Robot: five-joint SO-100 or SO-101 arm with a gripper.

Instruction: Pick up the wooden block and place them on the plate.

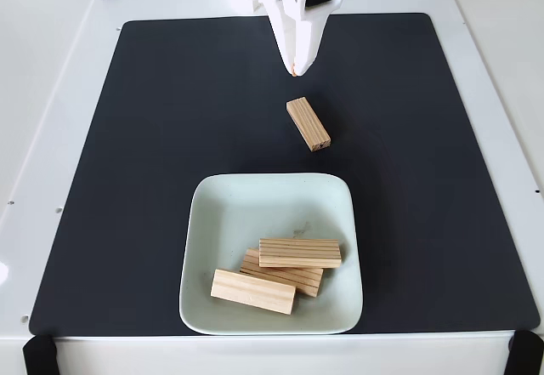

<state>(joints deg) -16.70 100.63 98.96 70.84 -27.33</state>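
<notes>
3 pale wooden blocks (276,271) already lie in the mint-green rounded-square plate (208,222) near the black mat's (153,137) front edge. 1 block (308,123) remains mid-mat; the white gripper (295,71) above it seems closed and empty.

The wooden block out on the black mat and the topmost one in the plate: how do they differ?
The lone block lies on the black mat, between the gripper and the plate; the top block rests inside the plate on another block. The lone one runs diagonally in the fixed view; the top one lies nearly level across it. The lone one touches nothing else; the top one is stacked. Both are pale wooden bars of similar size.
</notes>
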